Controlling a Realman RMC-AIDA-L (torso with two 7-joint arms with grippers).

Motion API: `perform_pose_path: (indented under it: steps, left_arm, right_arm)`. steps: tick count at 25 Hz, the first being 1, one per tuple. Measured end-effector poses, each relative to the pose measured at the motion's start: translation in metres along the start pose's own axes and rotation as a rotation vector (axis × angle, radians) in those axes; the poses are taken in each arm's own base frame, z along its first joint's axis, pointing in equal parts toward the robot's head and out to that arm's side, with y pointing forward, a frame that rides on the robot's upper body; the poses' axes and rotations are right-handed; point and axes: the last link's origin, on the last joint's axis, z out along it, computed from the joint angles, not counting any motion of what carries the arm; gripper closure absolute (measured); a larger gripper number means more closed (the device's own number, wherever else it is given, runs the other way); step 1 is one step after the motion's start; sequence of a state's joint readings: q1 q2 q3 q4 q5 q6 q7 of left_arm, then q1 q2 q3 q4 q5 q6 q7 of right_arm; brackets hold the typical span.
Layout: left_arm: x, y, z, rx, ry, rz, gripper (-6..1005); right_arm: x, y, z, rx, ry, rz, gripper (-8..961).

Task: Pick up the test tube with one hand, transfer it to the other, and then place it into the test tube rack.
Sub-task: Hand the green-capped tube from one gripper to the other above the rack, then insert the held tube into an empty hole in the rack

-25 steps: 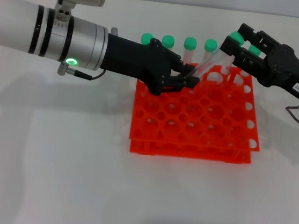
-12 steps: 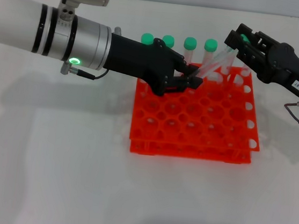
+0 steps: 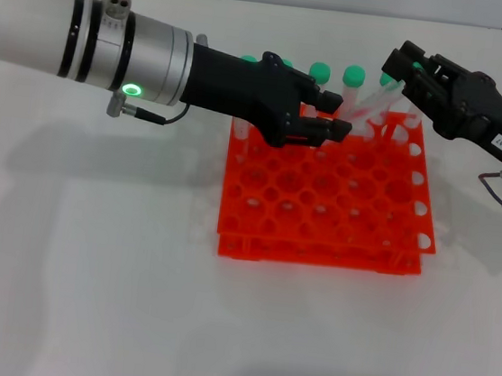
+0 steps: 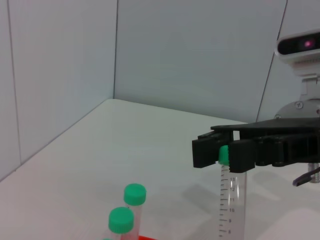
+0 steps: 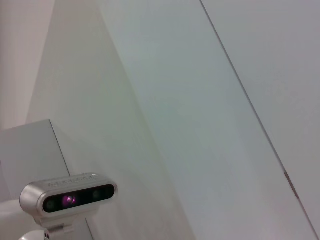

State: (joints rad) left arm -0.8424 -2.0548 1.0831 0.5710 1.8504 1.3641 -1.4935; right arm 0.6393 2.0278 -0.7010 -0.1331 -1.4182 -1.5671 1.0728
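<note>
Above the orange-red grid rack (image 3: 327,197), a clear green-capped test tube (image 4: 229,200) is clamped by the right gripper (image 3: 403,72); the left gripper (image 3: 331,124) is spread, released.

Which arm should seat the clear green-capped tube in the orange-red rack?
Right: the right gripper clamps the clear green-capped test tube over the orange-red plastic rack; the left gripper is open.

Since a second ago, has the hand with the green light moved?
Yes. The left hand has shifted toward the rack's far right corner and opened off the tube.
</note>
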Motion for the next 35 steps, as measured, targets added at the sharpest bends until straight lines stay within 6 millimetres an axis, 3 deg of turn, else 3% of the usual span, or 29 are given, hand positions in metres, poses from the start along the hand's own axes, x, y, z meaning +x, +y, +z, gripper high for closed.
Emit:
perform_pose_path:
  steps: [4,10,15,21,29,35]
  left_arm:
    - [0.001,0.002,0.003,-0.009,0.0,-0.011,630]
    - [0.017,0.004,-0.006,-0.019,-0.015,-0.021,423]
    - [0.038,0.008,-0.037,0.024,-0.031,-0.039,193]
    - [0.05,0.017,-0.081,0.196,-0.121,-0.078,135]
    - [0.016,0.053,-0.128,0.367,-0.136,-0.123,119]
    - [-0.029,0.082,-0.16,0.432,-0.083,-0.161,119]
  right_arm:
    - [0.0,0.0,-0.001,0.001,-0.006,0.001,687]
    - [-0.001,0.0,-0.002,-0.001,-0.003,-0.001,688]
    - [-0.003,-0.002,-0.003,-0.002,0.0,-0.009,689]
    - [-0.009,-0.004,-0.005,-0.016,0.02,-0.05,689]
    - [-0.023,-0.005,0.006,-0.082,0.083,-0.111,690]
    - [-0.033,-0.003,0.026,-0.145,0.145,-0.163,690]
